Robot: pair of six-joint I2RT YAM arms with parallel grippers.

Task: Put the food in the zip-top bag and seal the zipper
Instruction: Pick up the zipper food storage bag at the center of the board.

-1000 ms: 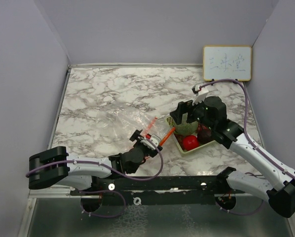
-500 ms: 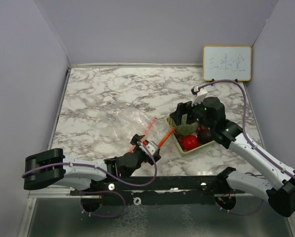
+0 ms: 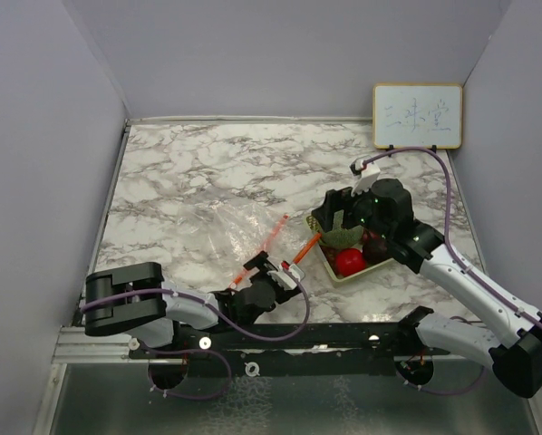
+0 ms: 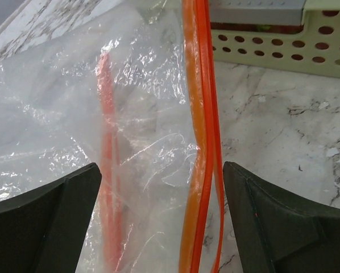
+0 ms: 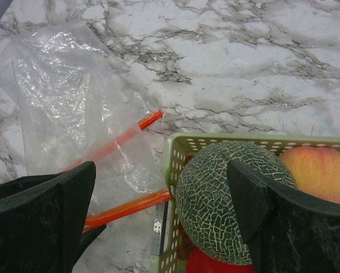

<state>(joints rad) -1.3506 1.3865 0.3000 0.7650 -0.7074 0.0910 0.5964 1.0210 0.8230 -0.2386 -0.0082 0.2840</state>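
The clear zip-top bag (image 3: 227,231) lies crumpled on the marble left of the basket, and its orange zipper strip (image 4: 201,165) runs between the fingers of my left gripper (image 4: 161,219). That gripper is open, low over the bag's mouth (image 3: 285,274). The green netted melon (image 5: 227,199) sits in the pale green basket (image 5: 175,149) with a yellow-peach fruit (image 5: 320,170), a red apple (image 3: 348,262) and a dark purple fruit (image 3: 376,246). My right gripper (image 5: 161,216) is open above the melon's left side and the basket rim (image 3: 342,217). The orange and grapes are hidden.
A small whiteboard (image 3: 417,115) leans on the back right wall. Grey walls close the table on three sides. The basket stands right of centre, close to the bag's mouth. A black rail (image 3: 343,337) runs along the near edge.
My left gripper has pulled back toward the near edge and shifted slightly right along the bag's zipper, and its elbow has swung right. My right gripper has barely moved over the melon.
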